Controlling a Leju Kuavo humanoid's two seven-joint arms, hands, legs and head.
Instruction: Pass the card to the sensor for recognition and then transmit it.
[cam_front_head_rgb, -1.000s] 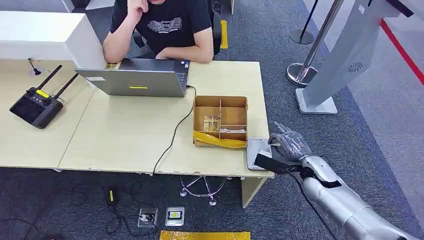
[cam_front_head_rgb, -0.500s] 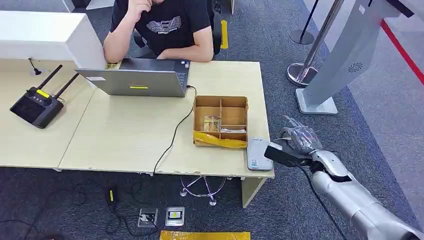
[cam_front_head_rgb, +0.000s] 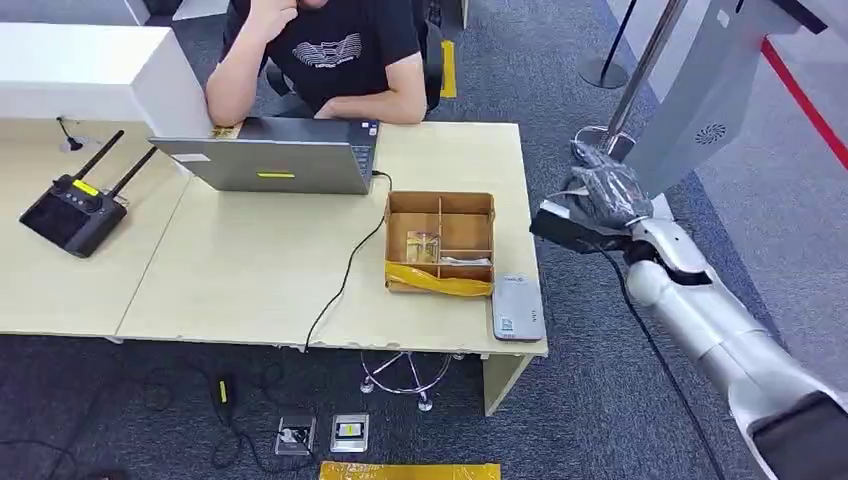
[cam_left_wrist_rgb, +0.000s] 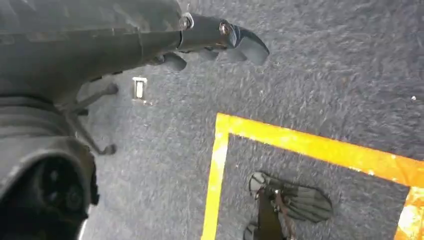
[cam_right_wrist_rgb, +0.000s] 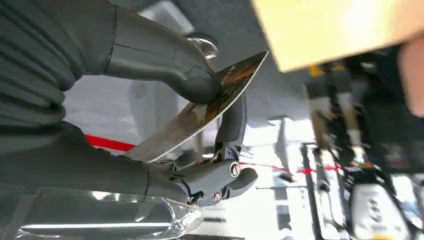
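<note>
My right hand (cam_front_head_rgb: 606, 194) hovers in the air just off the table's right edge, level with the cardboard box. It pinches a dark card (cam_front_head_rgb: 564, 228) that juts toward the table. Seen from the right wrist, the thumb (cam_right_wrist_rgb: 165, 62) presses the card (cam_right_wrist_rgb: 202, 114) against the fingers behind it. The grey card sensor (cam_front_head_rgb: 518, 306) lies flat on the table's front right corner, nearer to me than the hand and apart from it. My left hand (cam_left_wrist_rgb: 216, 39) hangs over the carpet, holding nothing, its fingers stretched out.
A compartmented cardboard box (cam_front_head_rgb: 441, 240) sits beside the sensor. A laptop (cam_front_head_rgb: 272, 160) with a black cable, a person (cam_front_head_rgb: 322, 50) behind it, and a black controller (cam_front_head_rgb: 72, 212) occupy the table (cam_front_head_rgb: 250, 280). A stanchion base (cam_front_head_rgb: 598, 146) and a white kiosk (cam_front_head_rgb: 690, 110) stand beyond my hand.
My right hand has lifted with the card from the sensor at the table's front corner, going up and farther back beside the table's right edge.
</note>
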